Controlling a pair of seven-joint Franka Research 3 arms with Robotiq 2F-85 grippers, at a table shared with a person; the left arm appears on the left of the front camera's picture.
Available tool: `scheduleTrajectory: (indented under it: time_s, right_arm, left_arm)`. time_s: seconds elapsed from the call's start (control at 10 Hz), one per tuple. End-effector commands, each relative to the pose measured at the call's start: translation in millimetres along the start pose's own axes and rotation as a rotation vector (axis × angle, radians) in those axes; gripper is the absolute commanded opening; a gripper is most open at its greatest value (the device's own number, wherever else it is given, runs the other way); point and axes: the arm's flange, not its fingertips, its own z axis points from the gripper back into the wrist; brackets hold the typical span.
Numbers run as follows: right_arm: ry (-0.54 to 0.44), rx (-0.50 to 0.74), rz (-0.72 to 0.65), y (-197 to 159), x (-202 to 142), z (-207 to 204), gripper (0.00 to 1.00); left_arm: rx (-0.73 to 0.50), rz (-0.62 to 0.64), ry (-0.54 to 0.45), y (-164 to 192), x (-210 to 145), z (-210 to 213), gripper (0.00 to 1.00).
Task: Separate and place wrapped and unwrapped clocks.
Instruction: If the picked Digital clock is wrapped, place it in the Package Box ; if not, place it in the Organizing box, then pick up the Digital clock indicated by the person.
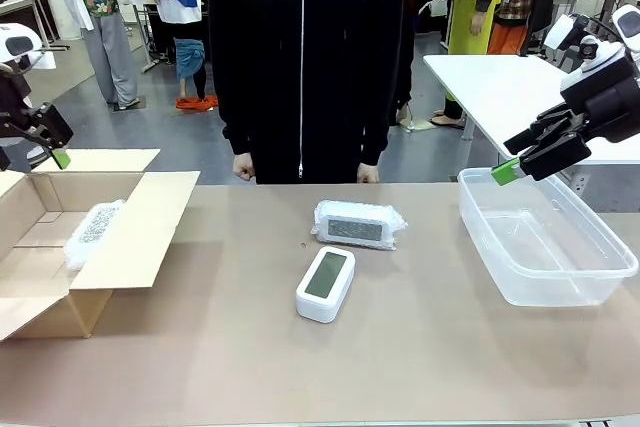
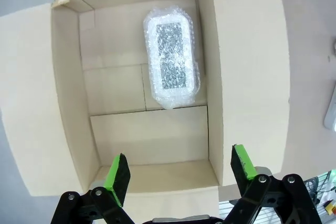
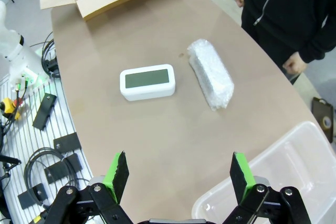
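One bare clock (image 1: 325, 284), one wrapped clock (image 1: 358, 224) on tan table (image 1: 200, 347), grey floor (image 1: 180, 137) beyond, both jaws wide, empty.

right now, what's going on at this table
Clocks are being sorted. One wrapped clock lies in the box, with the left claw open above it. The other wrapped clock and the bare clock sit mid-table, untouched. The right claw hangs open by the bin. The person stands at the far side, holding nothing.
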Motion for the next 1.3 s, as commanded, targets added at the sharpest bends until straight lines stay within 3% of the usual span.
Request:
scheduleTrajectory:
  time_s: [0.0,1.2]
  right_arm:
    - [-0.024,0.024,0.009,-2.4,0.1,-3.4,1.00]
    - [-0.024,0.024,0.009,-2.4,0.1,-3.4,1.00]
  left_arm:
    - [0.011,0.002,-0.019,0.9,-2.0,8.1,1.00]
    - [0.011,0.002,-0.019,0.9,-2.0,8.1,1.00]
